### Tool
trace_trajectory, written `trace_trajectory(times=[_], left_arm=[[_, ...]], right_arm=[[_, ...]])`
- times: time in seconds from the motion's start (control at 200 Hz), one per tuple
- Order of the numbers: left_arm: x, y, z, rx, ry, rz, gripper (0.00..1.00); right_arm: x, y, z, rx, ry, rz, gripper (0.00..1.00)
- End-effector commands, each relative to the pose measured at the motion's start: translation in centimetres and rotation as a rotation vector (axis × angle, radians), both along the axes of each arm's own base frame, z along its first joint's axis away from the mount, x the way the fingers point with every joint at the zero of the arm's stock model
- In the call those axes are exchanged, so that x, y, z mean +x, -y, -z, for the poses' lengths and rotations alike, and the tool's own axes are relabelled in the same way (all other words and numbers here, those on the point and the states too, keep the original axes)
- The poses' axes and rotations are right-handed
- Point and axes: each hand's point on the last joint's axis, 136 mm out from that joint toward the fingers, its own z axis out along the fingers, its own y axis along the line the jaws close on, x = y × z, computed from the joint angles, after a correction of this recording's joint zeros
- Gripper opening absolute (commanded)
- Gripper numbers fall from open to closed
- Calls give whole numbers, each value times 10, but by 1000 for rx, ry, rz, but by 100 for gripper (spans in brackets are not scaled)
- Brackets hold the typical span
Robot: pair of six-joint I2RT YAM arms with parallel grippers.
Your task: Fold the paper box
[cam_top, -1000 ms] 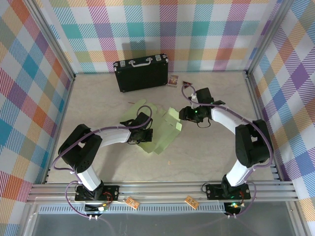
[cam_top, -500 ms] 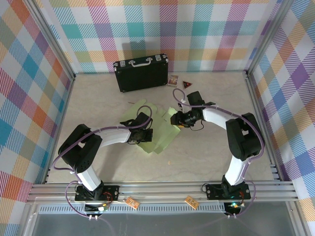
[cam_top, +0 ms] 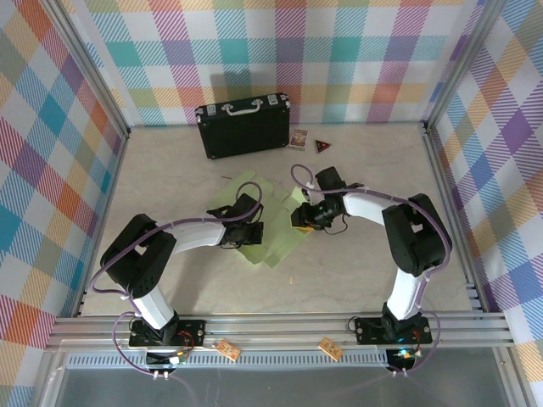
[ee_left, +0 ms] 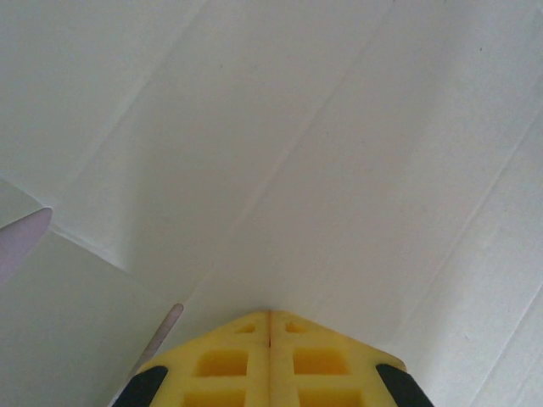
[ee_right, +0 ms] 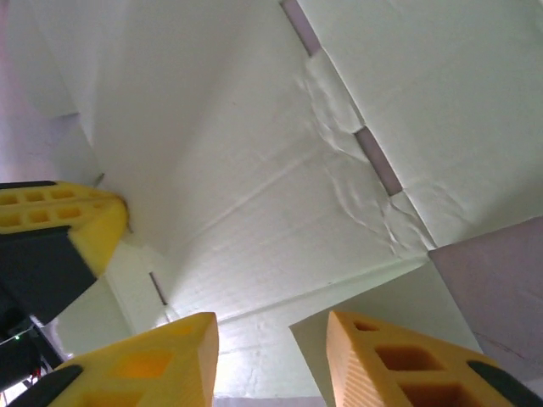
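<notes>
The paper box (cam_top: 280, 239) is a pale green creased cut-out lying mostly flat in the middle of the table. My left gripper (cam_top: 257, 231) is shut, its yellow tips (ee_left: 270, 318) pressed together and down on the card (ee_left: 297, 153) with nothing between them. My right gripper (cam_top: 297, 216) is at the cut-out's right side, low over a creased, wrinkled panel (ee_right: 280, 195). Its jaws (ee_right: 271, 326) stand open, and a flap's corner (ee_right: 373, 297) reaches in beside the right finger (ee_right: 382, 356). The left gripper's yellow finger (ee_right: 64, 220) shows at that view's left edge.
A black hard case (cam_top: 244, 125) with a metal handle stands at the back. To its right lie a small printed card box (cam_top: 298, 138) and a red triangle (cam_top: 322, 146). Plaid walls and metal frame rails (cam_top: 450, 203) close in the table on three sides.
My right gripper has moved left from beside the cut-out onto its right flap, which now lies lower, and its jaws have narrowed. The left arm has stayed put.
</notes>
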Motion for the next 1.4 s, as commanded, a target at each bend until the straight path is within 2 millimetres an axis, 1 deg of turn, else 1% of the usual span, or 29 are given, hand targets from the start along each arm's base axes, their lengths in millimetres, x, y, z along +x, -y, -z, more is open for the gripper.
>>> trace_trajectory(times=[0.0, 0.105, 0.255, 0.405, 0.465, 0.545, 0.56, 0.65, 0.77, 0.885, 0.985, 1.165, 1.33, 1.395], left_arm=[[-40, -32, 43, 154, -170, 17, 3], [-40, -32, 42, 156, -170, 18, 3], [-40, -31, 42, 154, -171, 18, 3], [-40, -31, 42, 153, -170, 19, 3], [-41, -31, 42, 154, -171, 19, 3], [-41, -32, 42, 154, -172, 19, 3], [-40, -32, 42, 154, -170, 17, 3], [-40, -32, 41, 154, -167, 19, 3], [-40, -33, 40, 158, -166, 18, 3], [-40, -32, 40, 156, -168, 21, 3], [-40, -32, 40, 156, -168, 21, 3], [-40, -32, 40, 156, -168, 19, 3], [-40, -32, 41, 156, -170, 19, 3], [-40, -32, 40, 155, -168, 19, 3]], right_arm=[[-15, 10, 29, -61, -79, 27, 37], [-22, 13, 39, -70, -103, 47, 35], [-29, 24, 56, -131, -124, 55, 33], [-29, 23, 60, -122, -116, 39, 33], [-26, 17, 54, -91, -98, 25, 33], [-20, 10, 36, -42, -55, 15, 33], [-18, 9, 30, -35, -39, 16, 33], [-11, 13, 12, -46, 23, 30, 33], [-8, 17, 2, -35, 49, 49, 33], [-7, 14, -7, 49, 48, 66, 32], [-7, 20, 1, 19, 39, 79, 32], [-18, 23, 18, 6, -14, 72, 32], [-25, 31, 40, -51, -67, 78, 31], [-26, 28, 43, -24, -75, 74, 31]])
